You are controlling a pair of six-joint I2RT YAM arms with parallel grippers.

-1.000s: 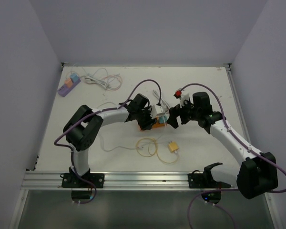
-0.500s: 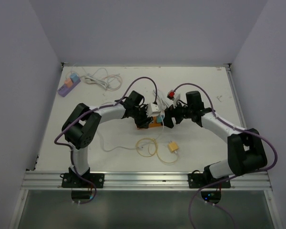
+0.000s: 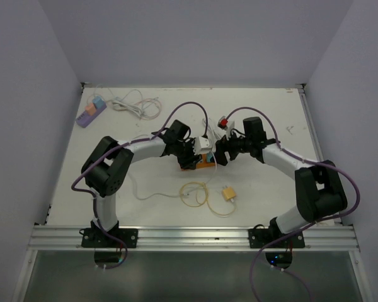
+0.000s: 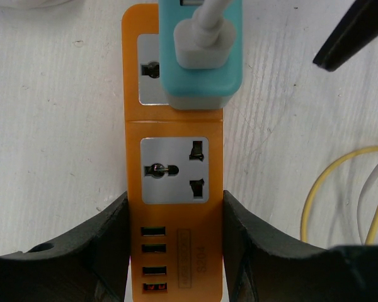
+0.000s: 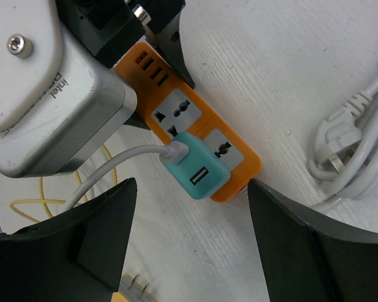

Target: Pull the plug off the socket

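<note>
An orange power strip (image 4: 174, 126) lies on the white table. A teal plug (image 4: 201, 56) with a white cable sits in its far socket. My left gripper (image 4: 174, 207) is shut on the strip's USB end, one finger on each long side. In the right wrist view the teal plug (image 5: 200, 168) stands in the orange strip (image 5: 236, 160), and my right gripper (image 5: 190, 184) is open just above it, fingers spread to either side without touching. In the top view both grippers, left (image 3: 194, 156) and right (image 3: 219, 153), meet over the strip (image 3: 205, 165).
A yellow plug (image 3: 228, 194) with a looped yellow cable lies in front of the strip. A purple power strip (image 3: 91, 112) and a white cable coil (image 3: 135, 104) lie at the back left. A white cable bundle (image 5: 353, 145) lies beside the strip.
My right gripper has moved left and closed in over the teal plug, the arm folding at the elbow. The left gripper and strip shifted slightly back and left, then held still.
</note>
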